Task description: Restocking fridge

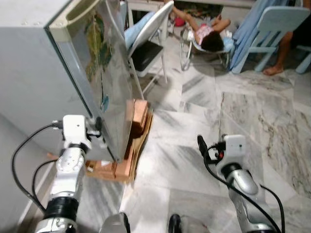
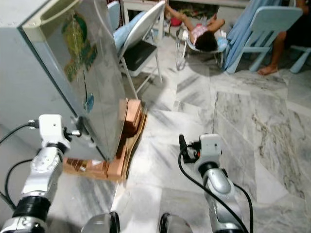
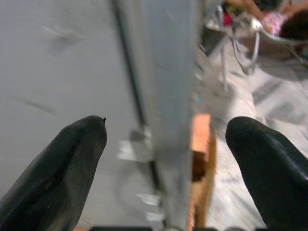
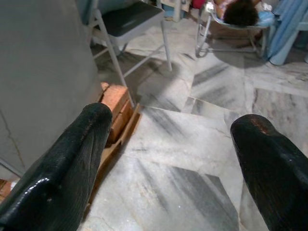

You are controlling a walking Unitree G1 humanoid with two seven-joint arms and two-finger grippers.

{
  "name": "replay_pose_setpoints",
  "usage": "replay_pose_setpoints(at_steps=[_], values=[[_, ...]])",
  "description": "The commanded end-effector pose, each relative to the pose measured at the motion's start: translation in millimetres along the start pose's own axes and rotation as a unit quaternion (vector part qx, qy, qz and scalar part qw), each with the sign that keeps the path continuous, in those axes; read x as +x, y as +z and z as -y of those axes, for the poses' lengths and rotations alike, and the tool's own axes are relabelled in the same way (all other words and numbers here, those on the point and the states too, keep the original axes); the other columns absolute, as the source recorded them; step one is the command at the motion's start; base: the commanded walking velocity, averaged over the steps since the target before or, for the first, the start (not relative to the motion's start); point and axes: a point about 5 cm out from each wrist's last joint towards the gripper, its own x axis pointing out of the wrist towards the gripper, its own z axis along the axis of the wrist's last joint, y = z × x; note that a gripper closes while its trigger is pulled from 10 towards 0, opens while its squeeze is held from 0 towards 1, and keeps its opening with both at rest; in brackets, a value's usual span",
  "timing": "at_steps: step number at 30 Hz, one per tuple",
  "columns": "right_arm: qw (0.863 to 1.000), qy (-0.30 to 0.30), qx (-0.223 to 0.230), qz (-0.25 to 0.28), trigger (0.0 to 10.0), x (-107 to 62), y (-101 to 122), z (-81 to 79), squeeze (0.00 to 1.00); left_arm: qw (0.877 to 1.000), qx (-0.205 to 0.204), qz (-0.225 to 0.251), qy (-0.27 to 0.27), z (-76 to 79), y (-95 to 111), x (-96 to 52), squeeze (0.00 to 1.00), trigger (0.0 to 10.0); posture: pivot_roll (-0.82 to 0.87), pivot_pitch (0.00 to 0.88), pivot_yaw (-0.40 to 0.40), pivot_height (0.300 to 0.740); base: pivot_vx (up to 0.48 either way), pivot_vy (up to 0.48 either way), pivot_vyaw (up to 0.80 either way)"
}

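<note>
The fridge point(image 1: 43, 63) stands to the robot's left, a grey box raised on bricks point(image 1: 138, 116) and wooden boards point(image 1: 109, 170), its door point(image 1: 104, 73) with a sticker on the front looking shut or very nearly so. The left gripper point(image 3: 163, 159) is at the door's lower edge, fingers spread wide with the edge between them, not clamped on it. The right gripper point(image 4: 173, 159) hangs well apart over bare marble floor point(image 1: 252, 121), also wide open and holding nothing.

By my reckoning the restocking has hardly begun: the door is yet to be opened, and I can see no groceries in either gripper or near the fridge, so everything is still to do.

The left wrist view gives what the head views cannot: the dark seam where door meets cabinet, running right between the fingers. The right wrist view looks along the floor to the bricks and a folding chair point(image 4: 130, 19). The head views take in the room behind, with a person lying in a low seat point(image 1: 209, 34), a pale blue chair point(image 1: 279, 29) and someone's bare foot point(image 1: 273, 70) beside it.
</note>
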Motion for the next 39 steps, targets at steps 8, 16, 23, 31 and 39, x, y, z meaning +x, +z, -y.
replay_pose_setpoints(at_steps=[8,16,23,31,39], values=[[1.000,-0.010,-0.016,-0.005,10.0,-3.8,2.9,5.4,0.00,1.000,0.002,-0.006,-0.011,8.1,1.4,14.9,0.00,10.0,-0.09,0.153,-0.030,0.740,0.000,0.000,0.00],[1.000,-0.006,-0.029,-0.011,10.0,0.1,2.3,5.6,0.00,1.000,0.006,0.013,-0.021,18.5,18.1,29.9,0.00,10.0,-0.08,0.143,-0.040,0.740,0.000,0.000,0.00],[0.997,-0.005,-0.050,-0.053,10.0,-3.3,-9.3,12.2,0.00,0.995,0.020,0.040,-0.087,55.7,35.2,37.9,0.00,10.0,-0.08,0.139,-0.043,0.740,0.000,0.000,0.00],[0.987,-0.010,-0.062,-0.145,10.0,-11.2,-42.6,21.7,0.00,0.968,0.010,0.067,-0.242,149.8,47.4,21.7,0.00,10.0,-0.06,0.136,-0.043,0.740,0.000,0.000,0.00],[0.987,0.004,-0.057,-0.148,10.0,-9.5,-44.1,15.8,0.00,0.881,0.003,0.114,-0.460,262.2,73.9,-34.6,0.00,10.0,-0.09,0.126,-0.025,0.740,0.000,0.000,0.00]])
